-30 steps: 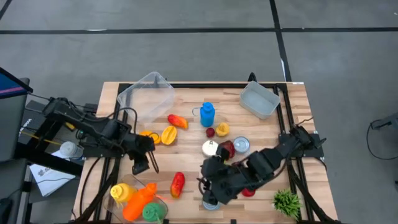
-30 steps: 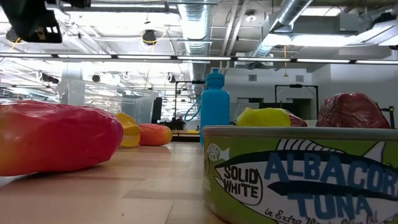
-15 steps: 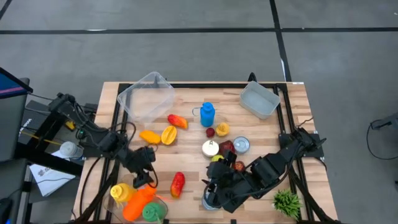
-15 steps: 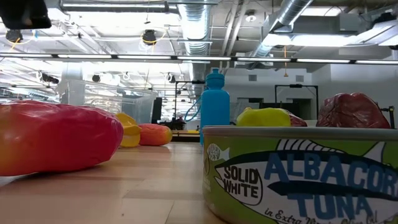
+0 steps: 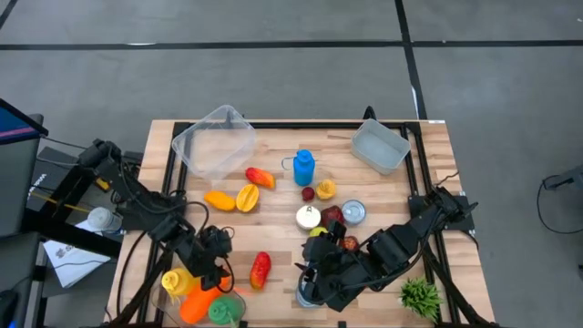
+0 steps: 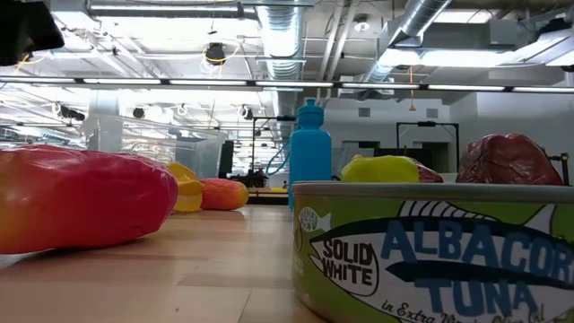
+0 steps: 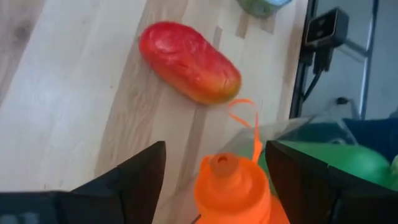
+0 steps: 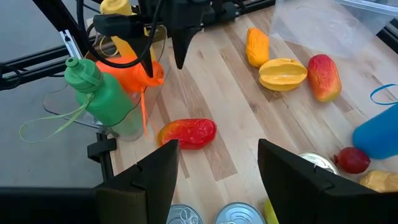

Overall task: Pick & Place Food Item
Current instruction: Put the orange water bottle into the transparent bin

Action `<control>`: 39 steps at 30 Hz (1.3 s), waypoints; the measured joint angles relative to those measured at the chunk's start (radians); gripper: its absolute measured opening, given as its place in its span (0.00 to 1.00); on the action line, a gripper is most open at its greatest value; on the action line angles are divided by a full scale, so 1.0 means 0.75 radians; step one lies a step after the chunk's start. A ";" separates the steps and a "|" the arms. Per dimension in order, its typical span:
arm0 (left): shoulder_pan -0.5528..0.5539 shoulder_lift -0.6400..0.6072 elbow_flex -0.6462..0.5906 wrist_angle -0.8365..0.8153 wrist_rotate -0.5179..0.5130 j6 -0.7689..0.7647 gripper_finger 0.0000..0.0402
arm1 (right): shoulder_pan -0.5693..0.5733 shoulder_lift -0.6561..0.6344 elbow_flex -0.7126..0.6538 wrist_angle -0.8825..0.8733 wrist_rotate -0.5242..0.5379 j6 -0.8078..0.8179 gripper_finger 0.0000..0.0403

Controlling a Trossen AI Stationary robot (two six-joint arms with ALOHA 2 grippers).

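A red-orange fruit (image 5: 260,270) lies on its side on the wood near the table's near edge, also in the left wrist view (image 7: 189,62), the right wrist view (image 8: 186,133) and the low view (image 6: 81,202). My left gripper (image 5: 215,262) is open just left of the fruit. Its fingers stand on either side of the cap of an orange bottle (image 7: 230,183) without touching it. My right gripper (image 5: 308,278) is open to the right of the fruit, above the cans, and faces it (image 8: 217,146).
A green bottle (image 5: 223,312) and a yellow bottle (image 5: 176,281) stand by the orange one at the near left corner. A tuna can (image 6: 430,256), a blue bottle (image 5: 303,168), more fruits (image 5: 248,196), two clear tubs (image 5: 214,141) (image 5: 381,146) and a green plant (image 5: 420,296) crowd the table.
My left gripper has moved toward the table's near edge and down, from beside the yellow fruits to the orange bottle's cap. My right gripper has barely moved. No object has moved.
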 joint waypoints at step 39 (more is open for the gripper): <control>0.008 -0.256 -0.206 0.266 0.071 -0.117 0.13 | 0.006 0.000 0.000 0.018 0.066 -0.031 0.52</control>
